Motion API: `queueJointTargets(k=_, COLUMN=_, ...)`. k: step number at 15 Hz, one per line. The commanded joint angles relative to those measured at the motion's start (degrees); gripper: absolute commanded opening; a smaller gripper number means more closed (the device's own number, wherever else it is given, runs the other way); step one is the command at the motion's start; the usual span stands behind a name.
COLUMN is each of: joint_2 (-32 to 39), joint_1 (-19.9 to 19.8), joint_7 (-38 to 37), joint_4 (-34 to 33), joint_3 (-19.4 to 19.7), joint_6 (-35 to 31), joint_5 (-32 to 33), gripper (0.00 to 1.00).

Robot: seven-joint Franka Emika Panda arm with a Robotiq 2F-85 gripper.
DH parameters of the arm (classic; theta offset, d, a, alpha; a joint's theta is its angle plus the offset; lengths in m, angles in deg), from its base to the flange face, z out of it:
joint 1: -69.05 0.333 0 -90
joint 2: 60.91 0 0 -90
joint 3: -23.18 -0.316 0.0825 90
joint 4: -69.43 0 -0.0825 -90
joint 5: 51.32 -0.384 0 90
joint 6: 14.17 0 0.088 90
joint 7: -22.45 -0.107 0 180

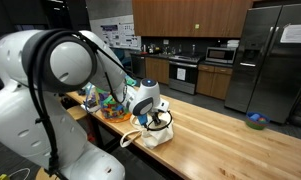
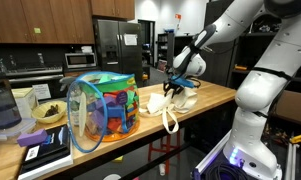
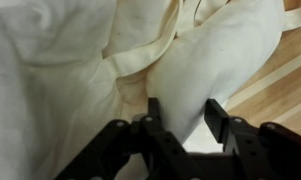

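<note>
In an exterior view, found the gripper [image 1: 156, 118] down on a cream bag [image 1: 155, 134], tips sunk among its top folds. Saw the bag lying crumpled on a wooden counter [image 1: 215, 130], close to the near edge, one handle loop drooping toward that edge. Noted a mesh hamper [image 1: 114, 106] just left of the bag, with bright things inside. Spotted a green bowl [image 1: 255, 121] well apart at the far right end. Made out a fridge [image 1: 275, 60] and a stove [image 1: 185, 72] far behind. Could not read the jaws there: too small and too dark.

In an exterior view from the opposite end, found the gripper [image 2: 174, 90] on top of the bag [image 2: 180, 103], with the arm [image 2: 205, 40] slanting down from the upper right. Saw a strap of the bag hanging over the near edge of the counter [image 2: 150, 135]. Placed the hamper [image 2: 103, 108] near the bag's left side and a book [image 2: 45, 150] at the near left corner. Could not read the jaws there either.

In the wrist view, looked straight down past the gripper [image 3: 182, 112] onto the bag [image 3: 205, 55]. Found the jaws standing partly apart, with a plump fold of cloth between them, touching or nearly touching both. Could not tell whether pinched fast or only straddled. Glimpsed bare counter [image 3: 282, 75] at the right.
</note>
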State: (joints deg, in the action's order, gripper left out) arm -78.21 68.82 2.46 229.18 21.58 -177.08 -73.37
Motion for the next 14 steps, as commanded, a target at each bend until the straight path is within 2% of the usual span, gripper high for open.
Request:
queueJointTargets(k=1, joint_2=0.4, joint_1=-0.9, joint_7=-0.9, joint_4=0.0, joint_3=-1.2, joint_6=0.1, joint_5=3.7, gripper=0.20)
queueJointTargets(k=3, joint_2=-0.2, joint_1=-0.9, joint_7=0.1, joint_4=0.0, joint_3=-1.2, joint_6=1.6, joint_5=6.1, gripper=0.05)
queueJointTargets(k=4, joint_2=-0.8, joint_1=-0.6, joint_7=1.2, joint_4=-0.1, joint_3=-1.0, joint_6=3.2, joint_5=7.3, gripper=0.01)
queueJointTargets(k=9, joint_2=-1.8, joint_1=-0.7, joint_7=5.2, joint_4=-2.4, joint_3=-0.7, joint_6=11.6, joint_5=14.2, gripper=0.01)
queueJointTargets(k=12, joint_2=-2.4, joint_1=1.1, joint_7=13.5, joint_4=-4.6, joint_3=2.3, joint_6=15.7, joint_5=12.3, gripper=0.01)
queueJointTargets(k=14, joint_2=-2.2, joint_1=0.6, joint_7=18.7, joint_4=-6.5, joint_3=4.2, joint_6=18.5, joint_5=12.5, gripper=0.01)
